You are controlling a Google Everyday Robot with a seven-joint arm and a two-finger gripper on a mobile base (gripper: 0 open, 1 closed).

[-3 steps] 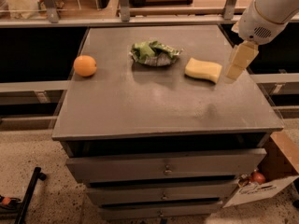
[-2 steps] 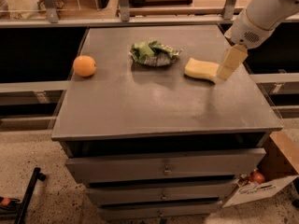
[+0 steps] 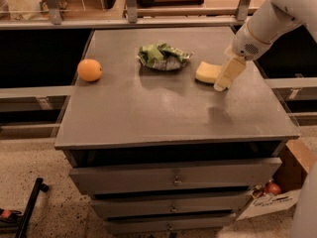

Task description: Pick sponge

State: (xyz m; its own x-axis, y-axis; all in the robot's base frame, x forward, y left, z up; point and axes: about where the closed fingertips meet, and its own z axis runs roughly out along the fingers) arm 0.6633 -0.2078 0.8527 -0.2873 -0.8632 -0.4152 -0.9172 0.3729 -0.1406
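Observation:
The sponge [image 3: 206,72] is a pale yellow block lying on the right part of the grey cabinet top [image 3: 168,108]. My gripper [image 3: 221,85] hangs from the white arm that comes in from the upper right. Its pale yellow fingers point down and left, and their tips are at the sponge's right edge, covering that end of it. I cannot tell whether they touch it.
A round orange fruit [image 3: 89,70] sits at the left of the top. A crumpled green bag [image 3: 162,56] lies at the back middle, just left of the sponge. Drawers [image 3: 173,180] are below the top. A cardboard box [image 3: 282,192] stands on the floor at the right.
My gripper has moved left and down, from beside the sponge's right side until it overlaps the sponge's right end. The sponge, the orange and the bag have not moved.

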